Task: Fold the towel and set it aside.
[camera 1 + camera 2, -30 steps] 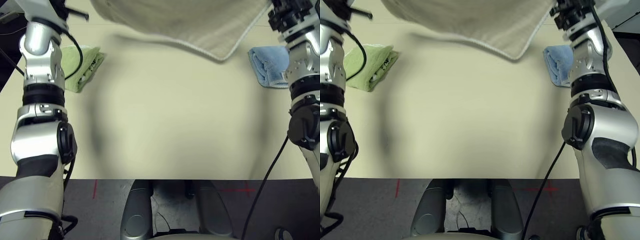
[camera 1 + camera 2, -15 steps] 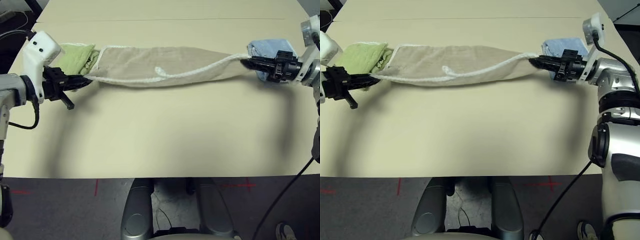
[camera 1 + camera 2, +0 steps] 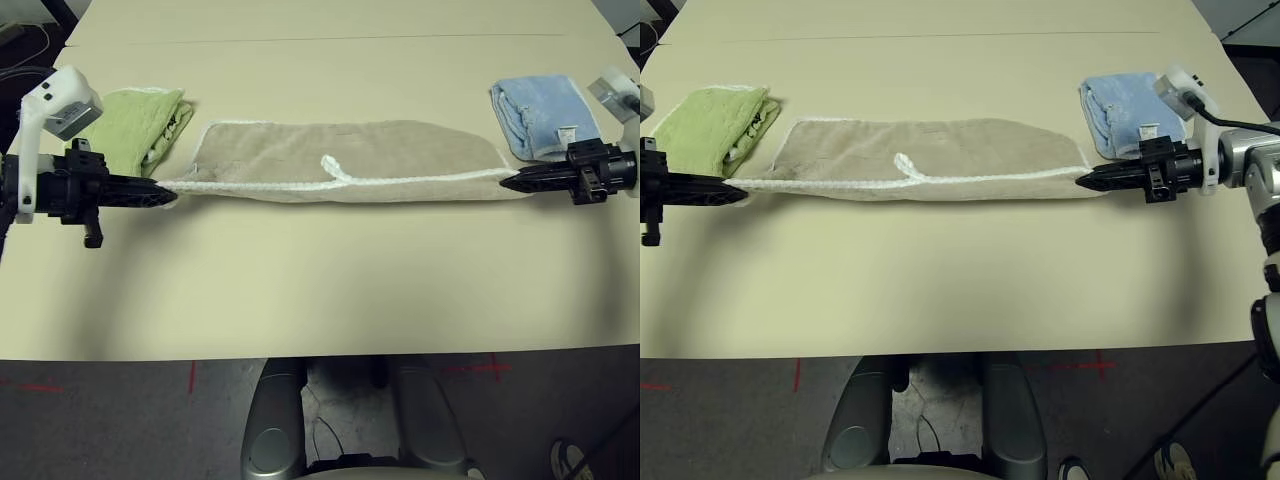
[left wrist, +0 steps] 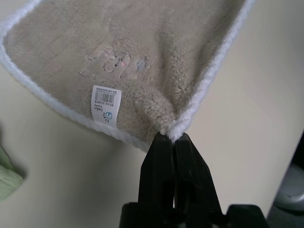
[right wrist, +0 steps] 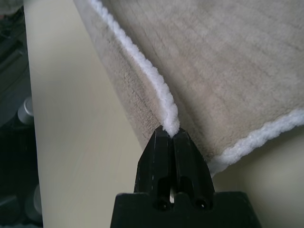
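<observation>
The beige towel (image 3: 350, 145) lies across the table (image 3: 330, 280), from about eleven to one o'clock as the robot looks, and it could slip out of line, because each gripper seems to have only a small bite of it. The fingers of the left gripper (image 4: 173, 137) are closed together on one corner, and those of the right gripper (image 5: 171, 131) are closed on the white edging (image 3: 260, 187) near the other end. If one gripper pulls harder or opens later than the other, I think the fold may become crooked or the upper layer may be dragged back. A wide swing of the arms could also push the green towel (image 3: 135, 130) at ten o'clock or the blue towel (image 3: 545, 115) at two o'clock. The beige towel looks soft and fluffy, long and partly doubled, with a short white loop (image 3: 331, 167) standing at the middle and a printed tag (image 4: 105, 107) near the left-held corner.
</observation>
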